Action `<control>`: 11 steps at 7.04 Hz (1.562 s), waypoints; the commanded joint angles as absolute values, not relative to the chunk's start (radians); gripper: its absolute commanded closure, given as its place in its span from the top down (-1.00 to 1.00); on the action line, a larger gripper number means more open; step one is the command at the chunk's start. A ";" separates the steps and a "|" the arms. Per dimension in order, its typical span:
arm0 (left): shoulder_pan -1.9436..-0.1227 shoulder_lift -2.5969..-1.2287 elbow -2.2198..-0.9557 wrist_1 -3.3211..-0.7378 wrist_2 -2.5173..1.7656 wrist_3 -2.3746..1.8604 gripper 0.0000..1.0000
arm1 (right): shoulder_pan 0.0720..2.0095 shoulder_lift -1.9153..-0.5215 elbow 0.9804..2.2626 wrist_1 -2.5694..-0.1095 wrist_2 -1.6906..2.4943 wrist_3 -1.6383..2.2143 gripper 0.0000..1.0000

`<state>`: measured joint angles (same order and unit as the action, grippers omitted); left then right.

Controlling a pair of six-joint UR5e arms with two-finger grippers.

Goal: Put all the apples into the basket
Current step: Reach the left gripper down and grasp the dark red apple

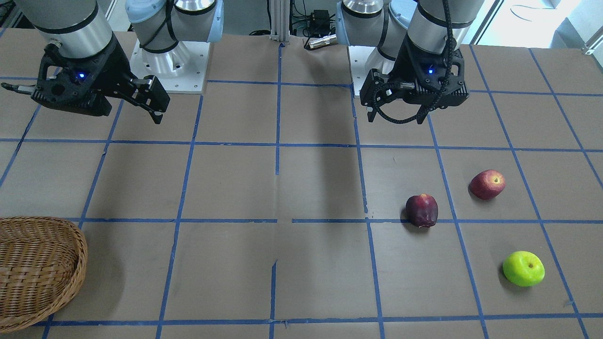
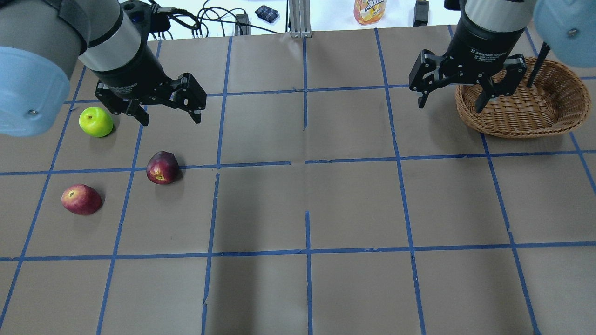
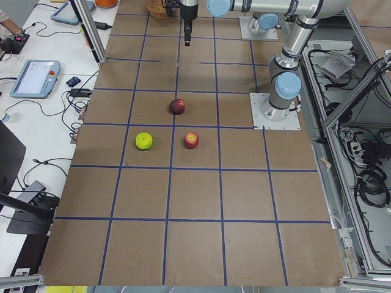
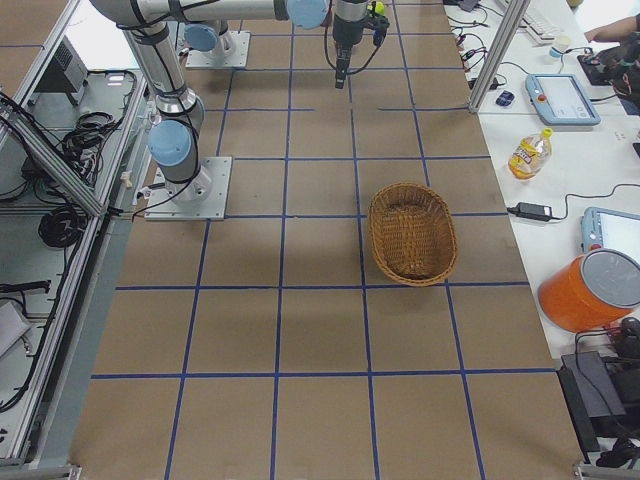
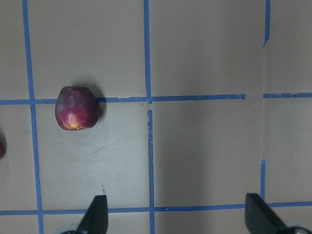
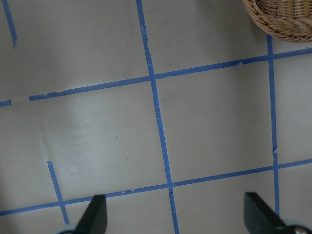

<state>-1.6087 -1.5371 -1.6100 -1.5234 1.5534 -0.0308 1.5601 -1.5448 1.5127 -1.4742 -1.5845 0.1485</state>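
— How do the two pincers stand?

— Both are spread wide and hold nothing. The left gripper (image 2: 171,118) hangs above the table (image 2: 354,204) and touches neither fruit; the dark maroon apple (image 2: 162,167) is the nearest to it and the green apple is farther off. In the left wrist view, only bare table shows between its fingertips (image 5: 97,209), with the maroon apple off to one side ahead of them.

— And the right one?

— The right gripper (image 2: 450,106) hangs beside the basket (image 2: 526,130), on the side toward the table's middle. Its wrist view shows bare table between the fingers and only a corner of wicker.

— Which way do the apples point?

— The maroon one lies on its side, with a yellowish end turned toward the robot. The red apple (image 2: 81,199) is tilted, so its stem dimple faces up and aslant. The green one sits nearly upright, dimple on top. All three are on the robot's left, apart from one another.

— And the basket?

— It sits at the robot's right, well apart from the apples, mouth up and with nothing in it. Its long axis runs along the table's length.
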 commanded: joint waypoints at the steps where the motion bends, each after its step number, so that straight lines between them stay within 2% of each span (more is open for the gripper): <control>1: -1.603 -1.545 -1.602 -1.528 1.554 -0.031 1.00 | 1.560 -1.545 1.513 -1.474 -1.586 0.150 1.00; 2: -1.597 -1.546 -1.601 -1.528 1.557 -0.029 1.00 | 1.560 -1.545 1.514 -1.474 -1.586 0.150 1.00; 4: -1.475 -1.597 -1.624 -1.516 1.594 0.096 1.00 | 1.560 -1.545 1.514 -1.474 -1.586 0.149 1.00; 7: -1.367 -1.779 -1.682 -1.383 1.621 0.242 1.00 | 1.560 -1.545 1.516 -1.474 -1.586 0.149 1.00; 11: -1.365 -1.983 -1.712 -1.279 1.700 0.298 1.00 | 1.560 -1.545 1.516 -1.471 -1.592 0.137 1.00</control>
<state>-1.3659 -1.9384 -1.7044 -1.2911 1.6941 0.2921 1.5601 -1.5447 1.5156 -1.4714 -1.5895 0.1448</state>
